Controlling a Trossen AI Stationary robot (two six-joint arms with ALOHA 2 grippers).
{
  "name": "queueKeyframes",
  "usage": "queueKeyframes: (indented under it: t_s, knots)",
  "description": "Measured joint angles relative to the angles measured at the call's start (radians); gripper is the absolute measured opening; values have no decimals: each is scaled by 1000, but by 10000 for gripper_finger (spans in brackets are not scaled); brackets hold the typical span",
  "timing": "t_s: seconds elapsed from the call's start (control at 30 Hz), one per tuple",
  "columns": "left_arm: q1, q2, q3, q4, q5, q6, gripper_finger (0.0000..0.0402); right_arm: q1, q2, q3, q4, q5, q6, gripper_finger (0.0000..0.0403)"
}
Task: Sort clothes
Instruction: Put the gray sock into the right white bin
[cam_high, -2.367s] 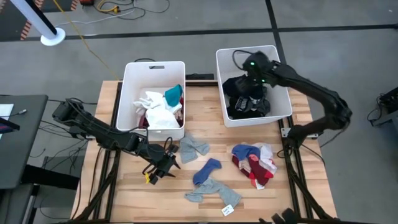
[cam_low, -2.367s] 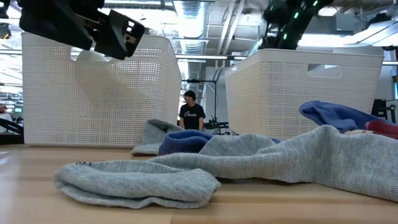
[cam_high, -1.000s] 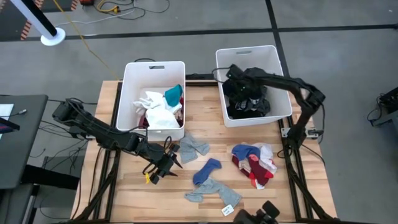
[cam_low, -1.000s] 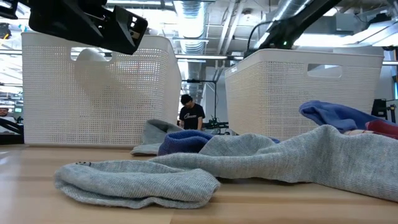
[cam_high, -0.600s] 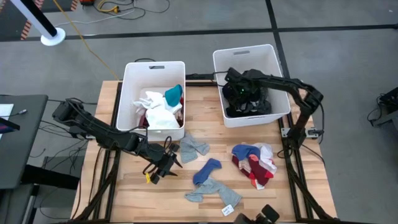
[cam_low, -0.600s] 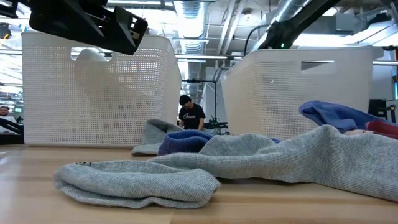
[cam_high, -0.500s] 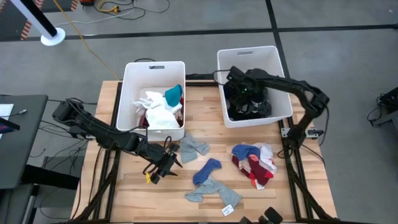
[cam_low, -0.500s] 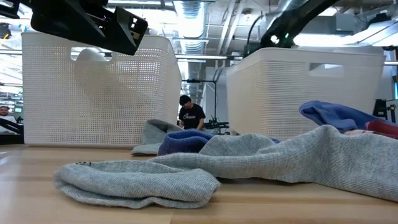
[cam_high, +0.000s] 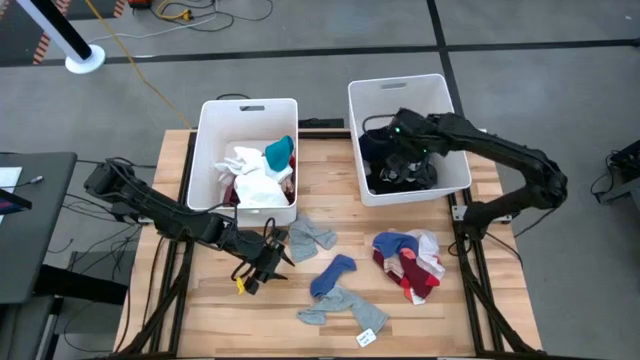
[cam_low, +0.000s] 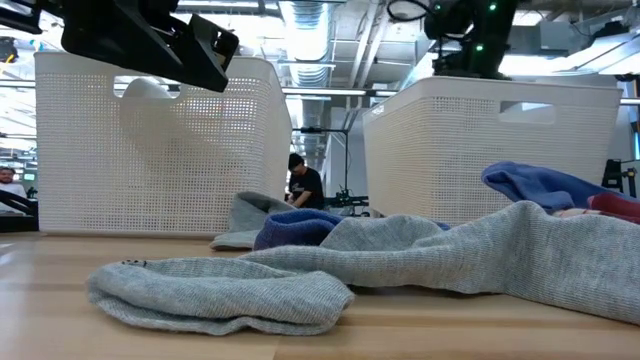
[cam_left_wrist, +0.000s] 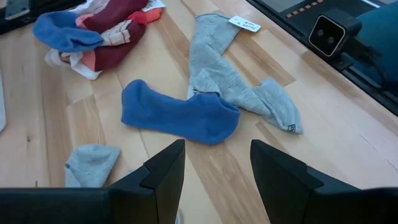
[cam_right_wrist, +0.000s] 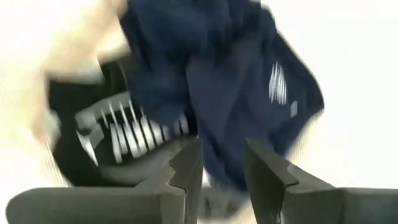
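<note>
A: Entry. We read the right gripper (cam_high: 402, 140) as over the right bin (cam_high: 456, 128), above the dark clothes (cam_high: 395, 165) piled inside it. Its wrist view shows the two fingers closed on navy fabric (cam_right_wrist: 211, 74). So: gripping, not empty.

B: Agreed. We take this as a pick-up from the right bin, a judgement only. The left gripper (cam_high: 258, 272) hangs low over the table's near-left part, fingers apart, nothing held; the blue sock (cam_left_wrist: 177, 115) lies just ahead of it, touching the grey sock (cam_left_wrist: 233, 81) with the paper tag (cam_left_wrist: 244, 24).

A: Where do the remaining clothes sit?

B: On the wooden table (cam_high: 200, 320): a small grey piece (cam_high: 312, 237) just in front of the left bin (cam_high: 210, 130), the blue and grey socks in the middle, and a red, blue and white heap (cam_high: 408, 262) to the right. The left bin holds white, teal and maroon items (cam_high: 258, 170).

A: Next move, as we judge it: the right arm must rise clear of the bin wall before it swings toward the heap. The left gripper is nearest the blue sock and would need to descend squarely and pinch one layer only, since the grey sock overlaps it.

B: Which bin the blue sock belongs in we cannot tell.
</note>
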Motion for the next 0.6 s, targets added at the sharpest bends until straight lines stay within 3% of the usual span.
queueKeyframes:
  t_s: [0.17, 0.33, 0.5, 0.6]
  knots:
    - [0, 0, 0, 0, 0, -9, 178, 49, 12, 0, -188, 4, 62, 127]
    - [0, 0, 0, 2, 0, -13, 178, 108, 8, -26, -235, -22, 108, 127]
    - [0, 0, 0, 3, 0, -17, 178, 138, 11, -56, -244, -167, 132, 127]
    - [0, 0, 0, 3, 0, -20, 178, 172, 10, -59, -243, -197, 154, 127]
